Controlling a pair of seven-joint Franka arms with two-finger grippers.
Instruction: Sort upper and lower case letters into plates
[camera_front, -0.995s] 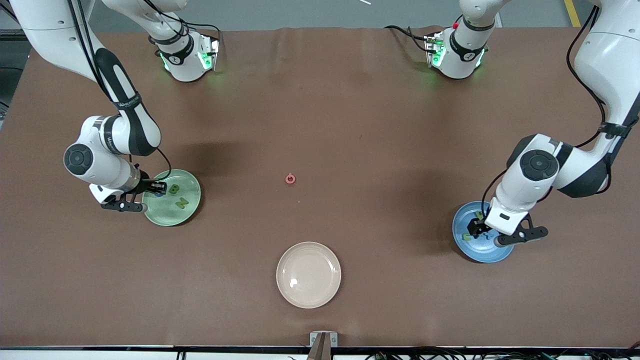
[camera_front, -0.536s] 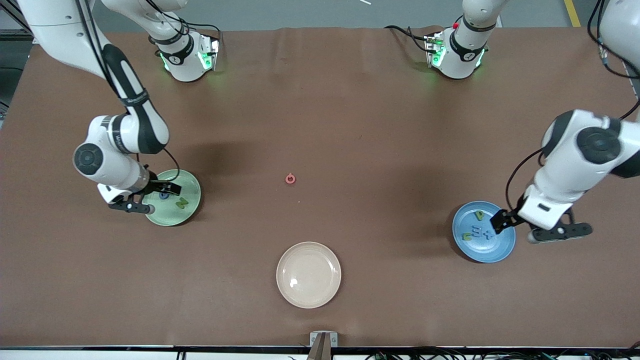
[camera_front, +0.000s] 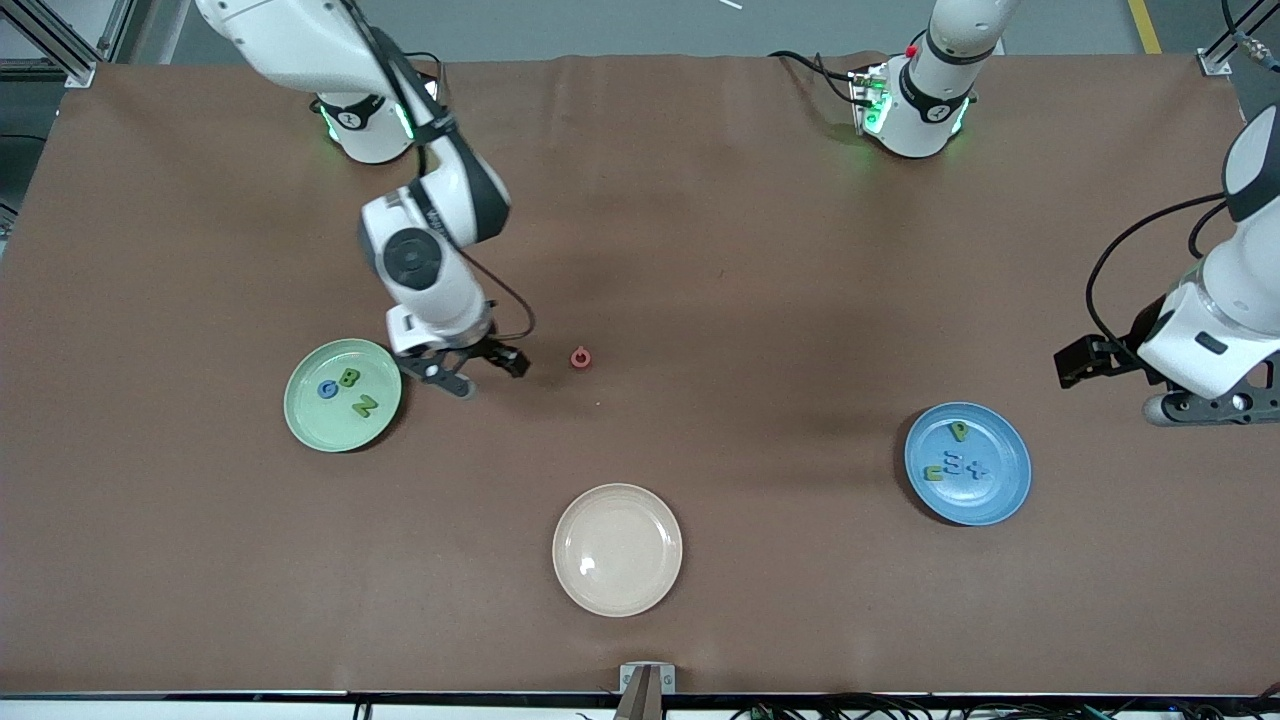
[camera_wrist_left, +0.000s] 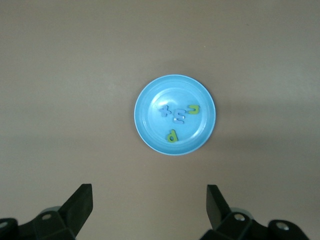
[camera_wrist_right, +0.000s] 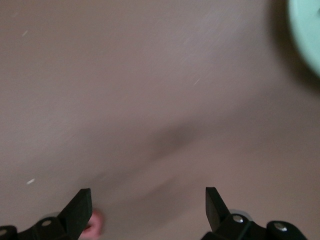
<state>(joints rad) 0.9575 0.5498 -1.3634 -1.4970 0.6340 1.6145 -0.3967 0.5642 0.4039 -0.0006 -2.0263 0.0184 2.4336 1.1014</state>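
The mint green plate (camera_front: 318, 425) holds a blue G (camera_front: 327, 389), a green B (camera_front: 348, 378) and a green N (camera_front: 364, 405). In the blue plate (camera_front: 988, 505) lie two green small letters (camera_front: 959, 431) and a blue m (camera_front: 955, 464) and t (camera_front: 978, 468). A red ring letter (camera_front: 580, 357) lies alone mid-table. My right gripper (camera_front: 485, 372) hangs open and empty between the mint plate and the ring; in the right wrist view the ring (camera_wrist_right: 93, 227) shows beside one fingertip. My left gripper (camera_front: 1125, 388) is open and empty, raised beside the blue plate (camera_wrist_left: 150, 97).
A cream-beige plate (camera_front: 617, 549) with nothing in it sits nearer the front camera, mid-table. The mint plate's rim (camera_wrist_right: 307, 30) shows at the corner of the right wrist view. Brown table cover lies all around.
The right gripper opened, left the blue G in the mint plate and swung toward the red ring. The left gripper rose and drew away from the blue plate toward its own table end.
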